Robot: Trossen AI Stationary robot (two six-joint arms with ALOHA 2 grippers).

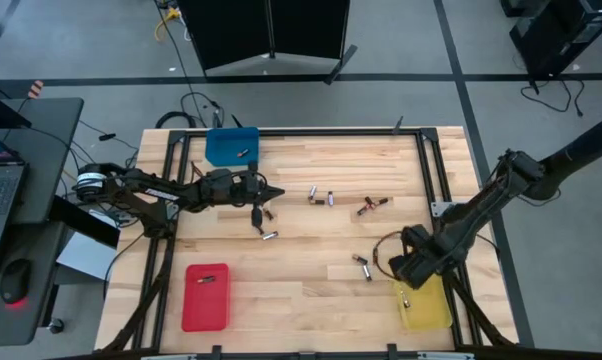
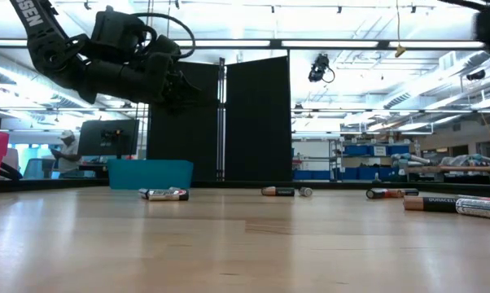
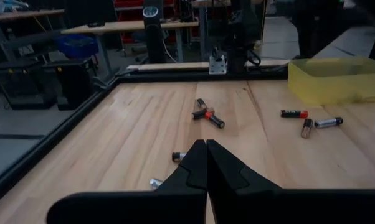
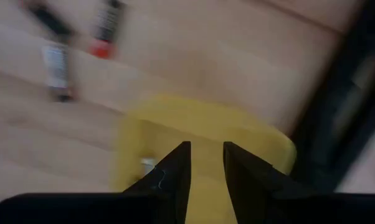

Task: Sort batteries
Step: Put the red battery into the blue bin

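Batteries (image 1: 321,198), small silvery and black cylindrical cells, are scattered across the pale wooden tabletop (image 1: 311,250). At 9 o'clock, the left end effector (image 1: 277,192) is held pinched together. At 4 o'clock, the right end effector (image 4: 206,167) is narrowly parted above the yellow plastic tray (image 1: 427,308).

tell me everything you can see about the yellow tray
The yellow tray is a small rectangular bin of translucent yellow plastic with low walls, sitting flat on the wooden table at its front right corner, beside the black frame rail. One small battery lies inside near its left wall. The right end effector hovers just above its rim, fingers slightly apart, not touching it.
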